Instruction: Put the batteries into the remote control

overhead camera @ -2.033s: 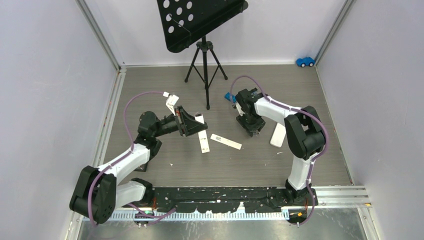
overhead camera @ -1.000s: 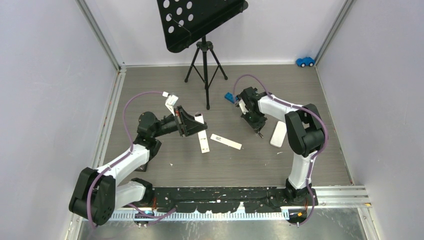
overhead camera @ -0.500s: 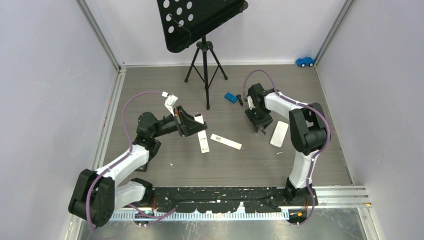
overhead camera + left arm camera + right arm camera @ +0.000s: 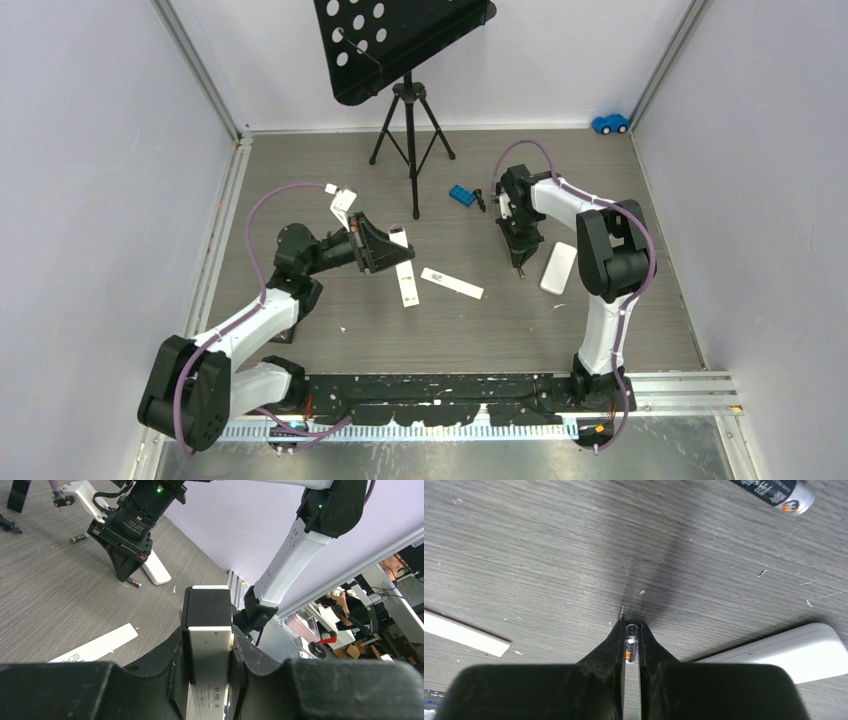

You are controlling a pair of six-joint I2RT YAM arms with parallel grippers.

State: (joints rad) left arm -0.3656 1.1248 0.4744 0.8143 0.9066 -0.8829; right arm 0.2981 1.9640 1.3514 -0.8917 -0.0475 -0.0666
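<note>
The remote control [image 4: 405,280] [image 4: 207,645], white with a black end section, is clamped between the fingers of my left gripper [image 4: 378,248] [image 4: 207,652], which is shut on it. My right gripper [image 4: 520,262] [image 4: 631,635] points down at the floor, shut on a small battery [image 4: 631,645] that lies flat between its fingertips. In the left wrist view a battery [image 4: 133,582] shows at that gripper's tip [image 4: 124,574]. A second, loose battery [image 4: 774,490] [image 4: 80,538] lies further off on the floor.
A thin white cover strip [image 4: 452,283] [image 4: 95,645] [image 4: 464,634] lies between the arms. Another white remote [image 4: 557,268] [image 4: 784,650] rests just right of my right gripper. A blue brick [image 4: 461,195], a music stand's tripod [image 4: 410,130] and a blue toy car [image 4: 610,123] stand behind.
My right wrist has shifted right, away from the blue brick, and its jaws closed on a battery. The left arm has stayed still with the remote.
</note>
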